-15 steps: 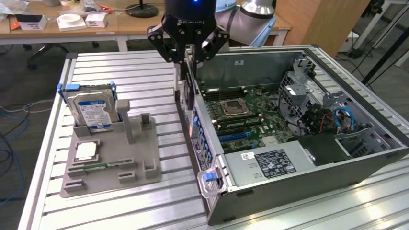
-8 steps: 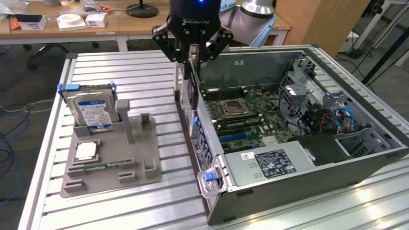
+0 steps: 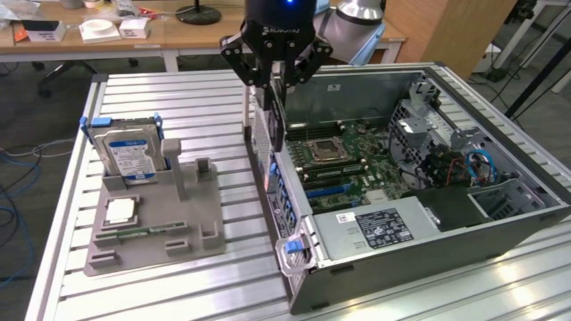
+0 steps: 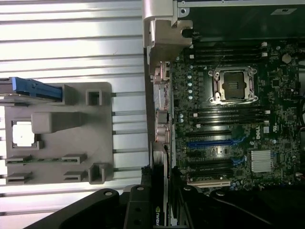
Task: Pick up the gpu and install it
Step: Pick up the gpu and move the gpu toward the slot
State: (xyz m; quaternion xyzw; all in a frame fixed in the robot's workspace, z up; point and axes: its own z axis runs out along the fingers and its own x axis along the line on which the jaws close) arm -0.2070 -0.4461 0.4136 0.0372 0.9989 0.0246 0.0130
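Gpu (image 3: 270,124) hangs edge-down at upper centre of the exterior view, pinched by the gripper (image 3: 275,85) above the computer case's (image 3: 283,200) left wall. If it is slightly misaligned, its bracket could snag that wall or miss the motherboard (image 3: 352,164) slot.

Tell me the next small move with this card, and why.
Probably ease the thin black gpu card, clamped in the gripper, across toward the blue expansion slot on the green motherboard: it hangs above the grey computer case's rear wall, short of the slots.
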